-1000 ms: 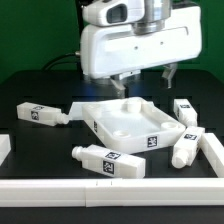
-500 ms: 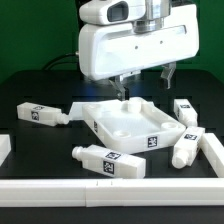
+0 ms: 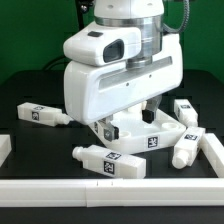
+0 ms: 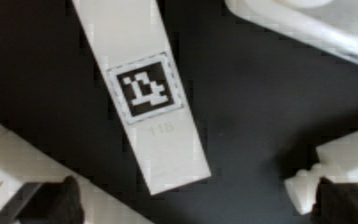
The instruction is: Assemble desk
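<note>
The white desk tabletop (image 3: 152, 132) lies rim up in the middle, half hidden by the arm; one corner shows in the wrist view (image 4: 318, 25). Four tagged legs lie loose: one at the exterior view's left (image 3: 40, 114), one in front (image 3: 108, 160), two at the right (image 3: 187, 148) (image 3: 184, 109). My gripper (image 3: 128, 124) hangs open and empty over the tabletop's front left edge, just above the front leg. In the wrist view a tagged leg (image 4: 149, 95) lies on the black table ahead of the open gripper (image 4: 197, 205), untouched.
A long white rail (image 3: 100, 190) runs along the table's front, with white pieces at the right (image 3: 213, 150) and left (image 3: 4, 146) edges. In the wrist view white parts lie close to each fingertip (image 4: 7, 165) (image 4: 345, 155).
The arm has swung from behind the tabletop toward the front and come lower. It now covers the back left part of the tabletop. No part has moved.
</note>
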You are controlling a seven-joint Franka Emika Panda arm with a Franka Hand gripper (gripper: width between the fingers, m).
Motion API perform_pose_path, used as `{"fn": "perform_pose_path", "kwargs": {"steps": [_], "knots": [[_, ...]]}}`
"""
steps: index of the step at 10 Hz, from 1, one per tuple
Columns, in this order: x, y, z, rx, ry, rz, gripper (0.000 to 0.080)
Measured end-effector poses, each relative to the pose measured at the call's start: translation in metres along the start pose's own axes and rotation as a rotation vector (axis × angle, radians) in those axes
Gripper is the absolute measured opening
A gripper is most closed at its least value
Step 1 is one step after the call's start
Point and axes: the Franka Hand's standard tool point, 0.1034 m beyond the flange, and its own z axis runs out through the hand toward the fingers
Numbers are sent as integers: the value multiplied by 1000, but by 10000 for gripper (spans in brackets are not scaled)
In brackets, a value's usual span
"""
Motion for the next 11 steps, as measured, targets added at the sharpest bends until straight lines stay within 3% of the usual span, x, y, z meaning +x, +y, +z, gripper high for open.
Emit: {"fn": "perform_pose_path", "kwargs": {"steps": [3,5,6,7,8,10,11], "knots": [[-3,3,6,-2,0,-22,649],[-13,19,40,-30,22,-67,649],[-17,22,50,-29,20,-59,649],[-20,24,61,-53,41,-56,649],[-25,20,67,-46,34,-55,649],[-26,19,69,-45,31,-55,649],[-26,19,69,-44,31,-55,557]]}}
